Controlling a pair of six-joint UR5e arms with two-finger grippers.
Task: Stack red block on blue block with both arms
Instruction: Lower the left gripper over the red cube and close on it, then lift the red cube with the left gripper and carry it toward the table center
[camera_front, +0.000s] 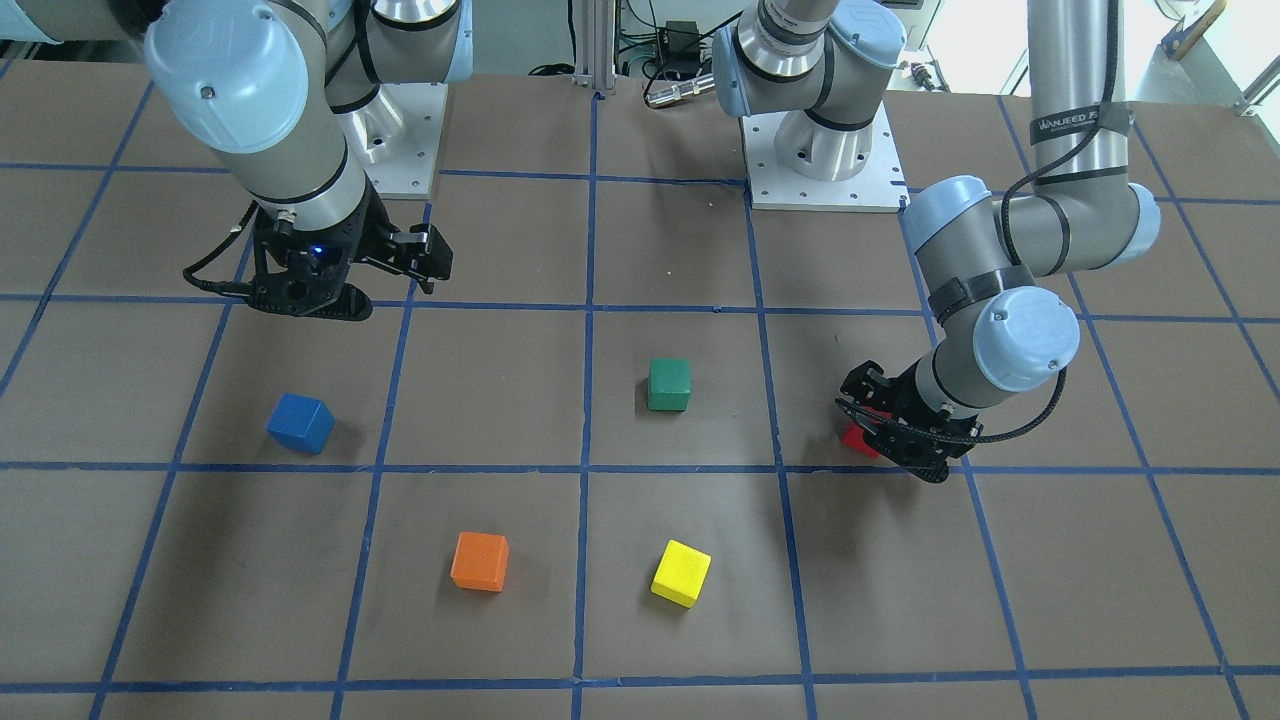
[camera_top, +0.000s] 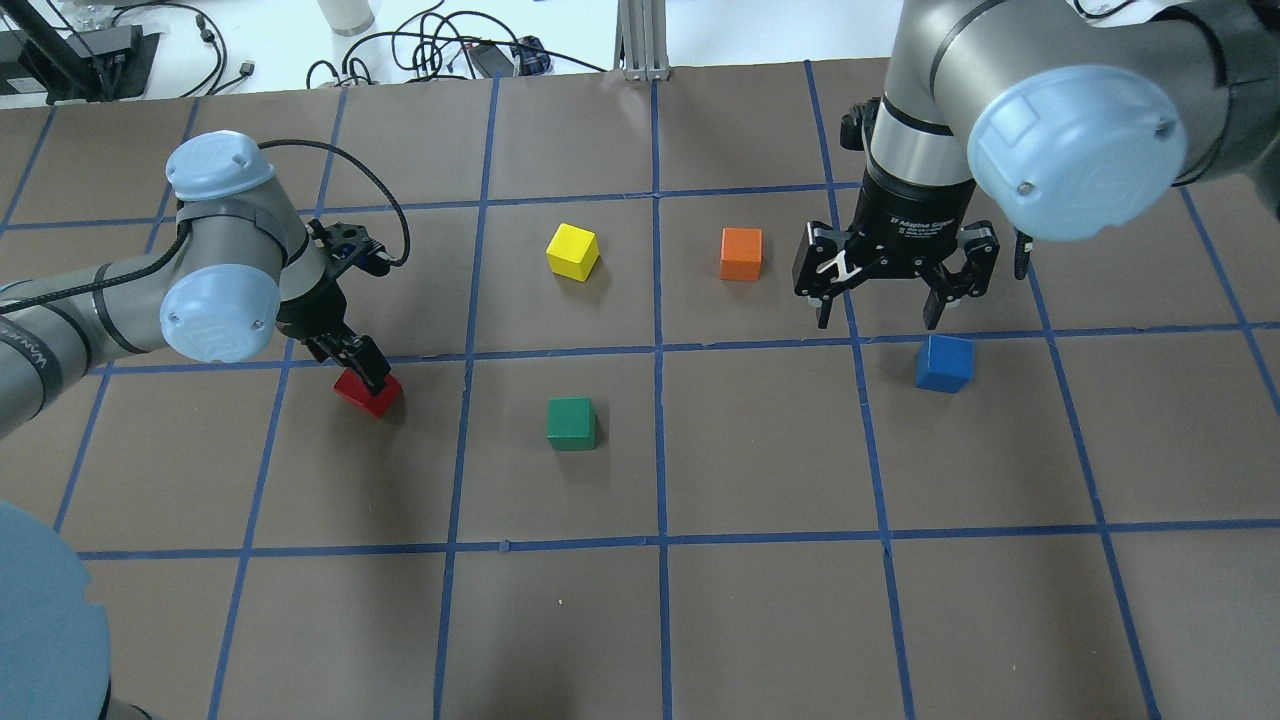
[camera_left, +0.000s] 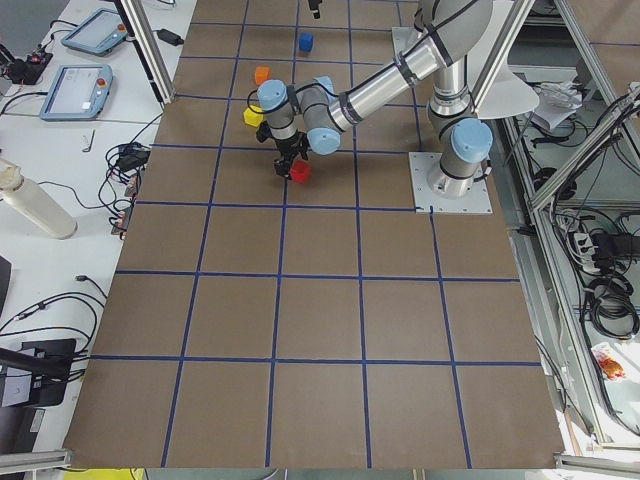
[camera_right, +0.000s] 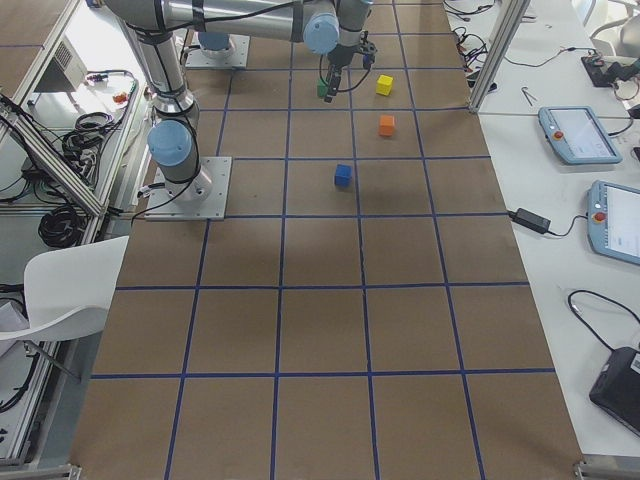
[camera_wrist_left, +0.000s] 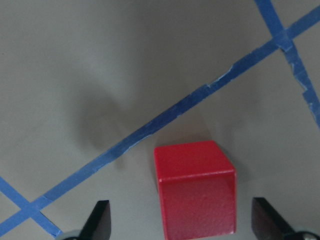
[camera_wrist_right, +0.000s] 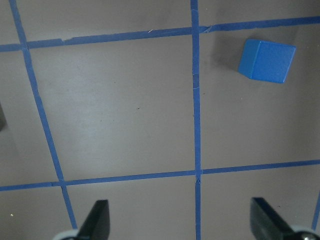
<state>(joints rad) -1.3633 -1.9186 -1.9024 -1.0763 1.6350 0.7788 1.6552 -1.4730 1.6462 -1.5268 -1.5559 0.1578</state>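
red block (camera_top: 370, 400): sat flat on the brown table (camera_top: 760, 600), left of centre in the overhead view, just below a blue tape line; lay low and central in the left wrist view.
left gripper (camera_top: 360, 366): stood low over the red block, fingers (camera_wrist_left: 100, 222) spread wide on either side of it and touching neither face; held nothing; left a wider gap on the wrist view's left than on its right.
blue block (camera_top: 944, 362): rested on the table right of centre in the overhead view, well apart from the red block and turned a little off the tape grid; top face bare.
right gripper (camera_top: 877, 320): hung above the table just up and left of the blue block in the overhead view, fingers fully spread, empty; had the blue block in the upper right of its wrist view, outside the span of its fingers.
other cubes: green cube (camera_top: 571, 422) near the centre, between the two task blocks; yellow cube (camera_top: 572, 250) and orange cube (camera_top: 741, 253) in the upper middle; none touching another.
step in hand: judged to be the pick of the red block, at the point just before the close.
progress: early; nothing lifted, nothing stacked.
next move: called for a square close on two opposite faces, perhaps after a small sideways shift to centre the block, then a straight lift; after that, probably a carry rightward past the green cube, or a pass to the right gripper.
risk: could nudge or twist the block if closed off-centre.
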